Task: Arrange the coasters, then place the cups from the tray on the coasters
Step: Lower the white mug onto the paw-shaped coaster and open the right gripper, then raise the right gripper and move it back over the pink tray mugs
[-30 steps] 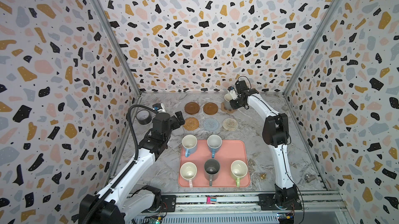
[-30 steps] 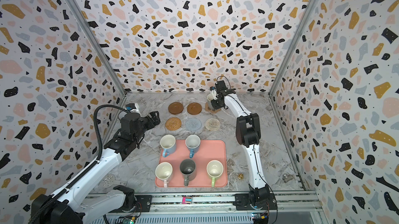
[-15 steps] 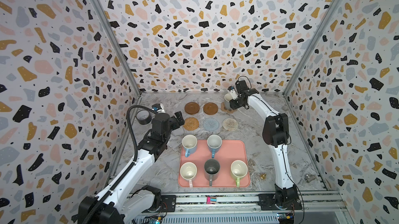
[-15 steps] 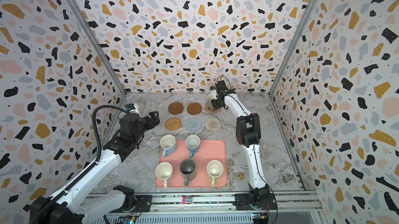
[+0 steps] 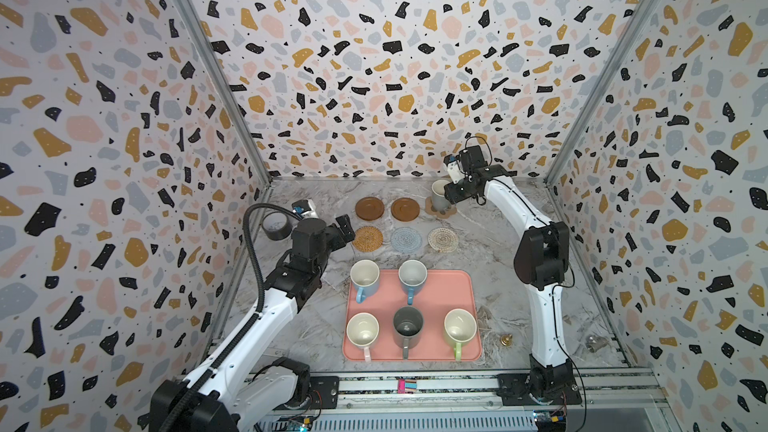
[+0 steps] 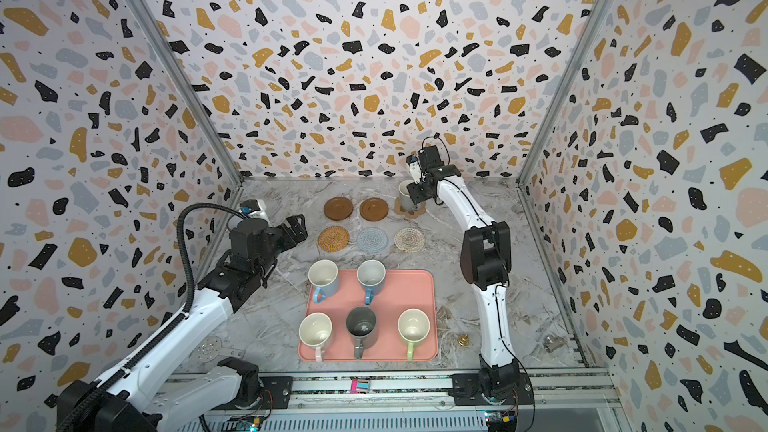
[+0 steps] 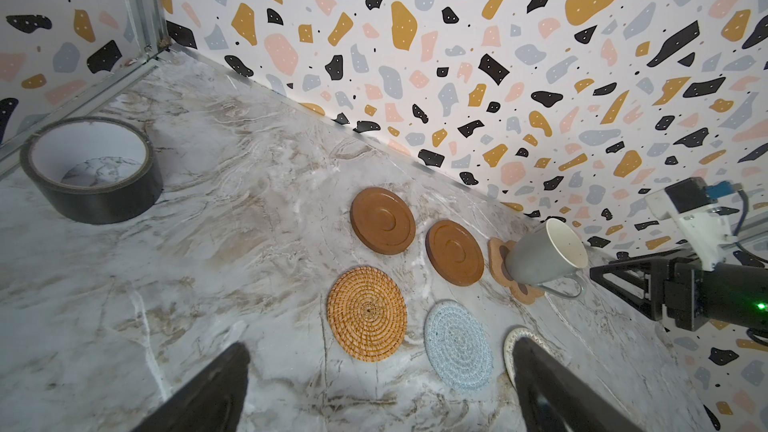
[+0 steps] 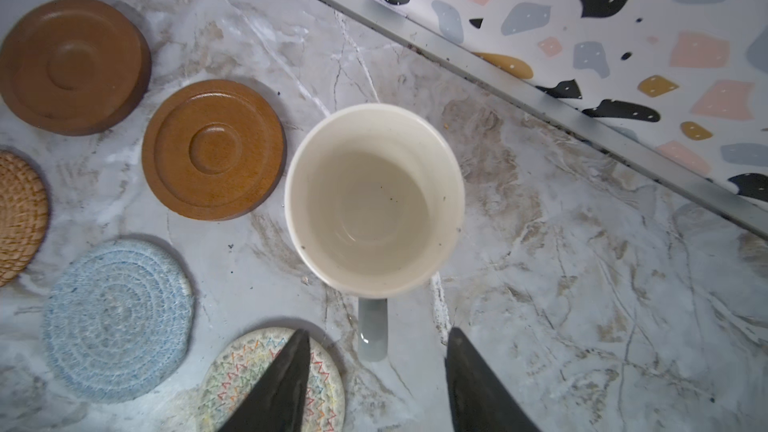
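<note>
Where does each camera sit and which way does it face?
Both top views: high at the front, looking down and back over the tray; left arm and right arm show.
Left wrist: on the left arm, facing the tape roll and wooden coasters; open left gripper shows.
Right wrist: looks straight down into the grey-beige mug; open right gripper flanks its handle.
Shared: both wrist views show the mug and wooden coasters.

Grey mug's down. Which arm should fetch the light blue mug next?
Left. The left gripper, open and empty, hovers nearest the light blue mug on the tray; the right gripper is far back, astride the handle of the grey mug.
</note>
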